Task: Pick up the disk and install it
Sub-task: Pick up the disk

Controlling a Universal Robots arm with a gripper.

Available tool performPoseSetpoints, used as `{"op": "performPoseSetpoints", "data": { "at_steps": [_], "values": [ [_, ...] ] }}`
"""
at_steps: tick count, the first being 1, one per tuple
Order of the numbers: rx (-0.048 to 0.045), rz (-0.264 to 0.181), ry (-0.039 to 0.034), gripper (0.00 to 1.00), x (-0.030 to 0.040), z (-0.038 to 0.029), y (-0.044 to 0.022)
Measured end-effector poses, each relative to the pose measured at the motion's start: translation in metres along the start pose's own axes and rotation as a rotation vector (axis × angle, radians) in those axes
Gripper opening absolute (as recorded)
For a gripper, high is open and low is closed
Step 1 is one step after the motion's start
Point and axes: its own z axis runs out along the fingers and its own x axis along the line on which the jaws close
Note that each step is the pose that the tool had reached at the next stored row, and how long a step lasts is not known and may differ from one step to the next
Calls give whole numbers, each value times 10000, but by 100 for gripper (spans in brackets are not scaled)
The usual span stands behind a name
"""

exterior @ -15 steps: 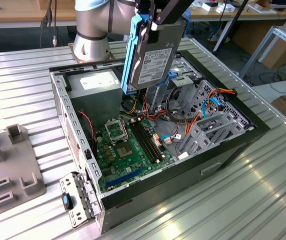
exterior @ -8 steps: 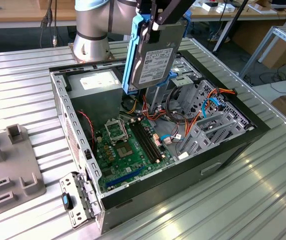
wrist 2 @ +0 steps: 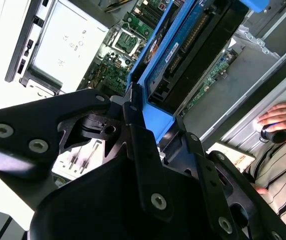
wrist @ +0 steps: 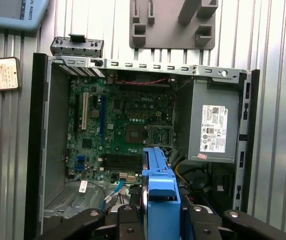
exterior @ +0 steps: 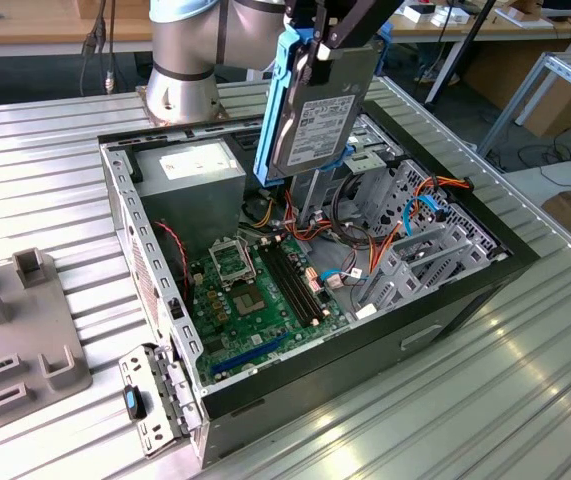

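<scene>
The disk, a silver-grey drive with a white label in a bright blue carrier rail, hangs upright above the open computer case. My gripper is shut on its upper end, clamping the blue rail. The disk's lower edge hovers over the back middle of the case, above the motherboard. In both wrist views my black fingers squeeze the blue carrier. The disk's dark underside faces sideways above the case interior.
A grey power-supply box sits in one corner of the case. Metal drive brackets and orange and blue cables fill the exterior view's right side. A grey fixture stands on the ribbed table. A person's hand rests nearby.
</scene>
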Motion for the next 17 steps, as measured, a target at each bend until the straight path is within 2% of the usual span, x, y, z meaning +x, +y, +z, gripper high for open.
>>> {"op": "performPoseSetpoints", "data": {
  "at_steps": [6,8,10,17],
  "values": [
    [0,0,0,37,1,0,-2],
    [2,-2,0,37,24,0,-1],
    [26,-1,-2,37,115,0,5],
    [109,-2,-3,37,369,0,20]
  ]
}}
